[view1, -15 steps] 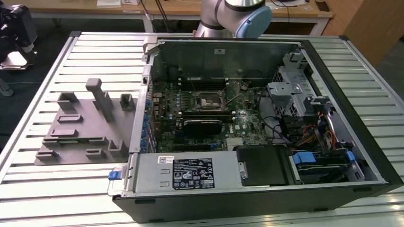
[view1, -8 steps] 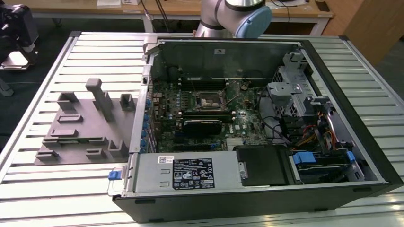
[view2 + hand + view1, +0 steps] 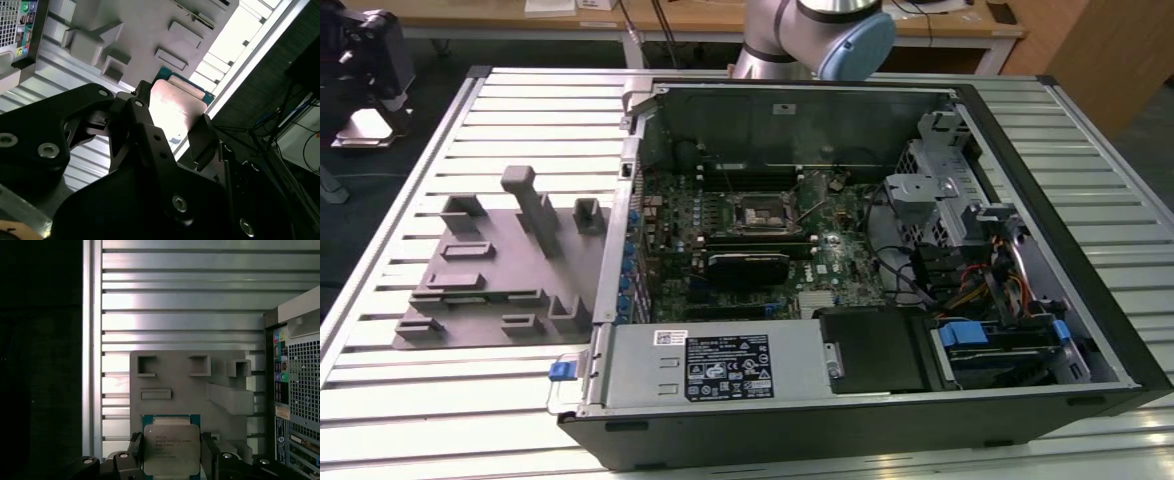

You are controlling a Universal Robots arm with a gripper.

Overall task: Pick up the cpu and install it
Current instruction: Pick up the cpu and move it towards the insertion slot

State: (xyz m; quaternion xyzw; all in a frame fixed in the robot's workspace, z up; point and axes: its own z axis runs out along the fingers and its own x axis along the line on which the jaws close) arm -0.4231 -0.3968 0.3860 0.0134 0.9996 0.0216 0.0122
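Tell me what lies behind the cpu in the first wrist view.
Behind the cpu, clamped in the gripper, the grey fixture block lies on the slatted table. Whatever sits on the fixture straight behind the cpu is covered.

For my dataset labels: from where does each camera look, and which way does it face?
Exterior view: off the arm, high, looking down into the open computer case on the slatted table; an arm joint shows.
First wrist view: on the arm, facing the table and grey fixture past the gripper, which grips the cpu.
Second wrist view: on the arm, close behind the gripper's black fingers.
Shared: all three show the grey fixture; both wrist views show the cpu.
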